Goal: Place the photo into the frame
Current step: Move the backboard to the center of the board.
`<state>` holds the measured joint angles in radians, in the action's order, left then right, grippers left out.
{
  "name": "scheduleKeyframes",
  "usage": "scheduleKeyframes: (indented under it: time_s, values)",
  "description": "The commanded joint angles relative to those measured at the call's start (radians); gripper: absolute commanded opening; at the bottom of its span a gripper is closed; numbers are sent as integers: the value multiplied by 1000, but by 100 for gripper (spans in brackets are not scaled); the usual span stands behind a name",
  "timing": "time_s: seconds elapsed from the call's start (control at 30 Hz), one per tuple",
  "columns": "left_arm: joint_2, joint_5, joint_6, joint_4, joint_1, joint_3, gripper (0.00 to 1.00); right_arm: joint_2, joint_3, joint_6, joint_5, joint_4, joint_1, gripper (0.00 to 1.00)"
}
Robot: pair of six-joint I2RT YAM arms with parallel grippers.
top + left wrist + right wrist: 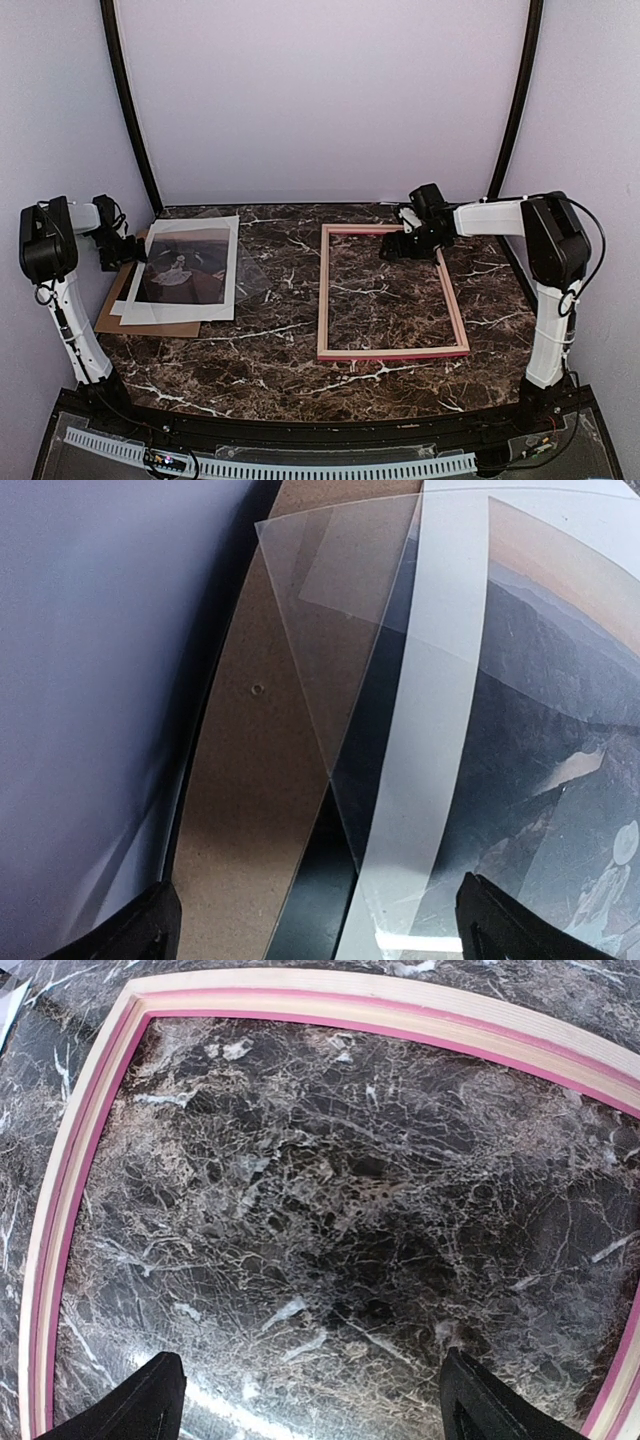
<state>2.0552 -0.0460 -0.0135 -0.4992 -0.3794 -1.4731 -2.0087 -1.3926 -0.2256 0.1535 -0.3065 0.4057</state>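
Observation:
The photo (185, 262) lies face up at the left of the table, a dark scene with a pale figure inside a white border (430, 730). To its right the frame (323, 295) lies flat and empty, with marble showing through it. Its peach wood and pink rail (350, 1005) curves across the right wrist view. My left gripper (128, 250) hovers open over the photo's left edge, its black fingertips (130, 935) wide apart with nothing between them. My right gripper (392, 250) is open above the frame's far right corner, over bare marble.
A clear sheet (330, 630) lies over the photo, one corner jutting past it. Brown cardboard (150, 322) sits under both and sticks out at the left and front. Curtain walls and black poles close in the back and sides.

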Motion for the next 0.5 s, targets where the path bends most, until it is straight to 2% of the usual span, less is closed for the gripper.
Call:
scheduleKeyframes:
  time_s: [0.0,0.23,0.47]
  values:
    - [31,-8,7,-4,-51,-17,99,-17,4,-17,28,40,3,89]
    - [61,-11,42,-4,-56,2,99,-21,11,-20,37,47,4,90]
    - [8,-126,42,0,-42,57,99,-30,23,-27,46,61,5,90]
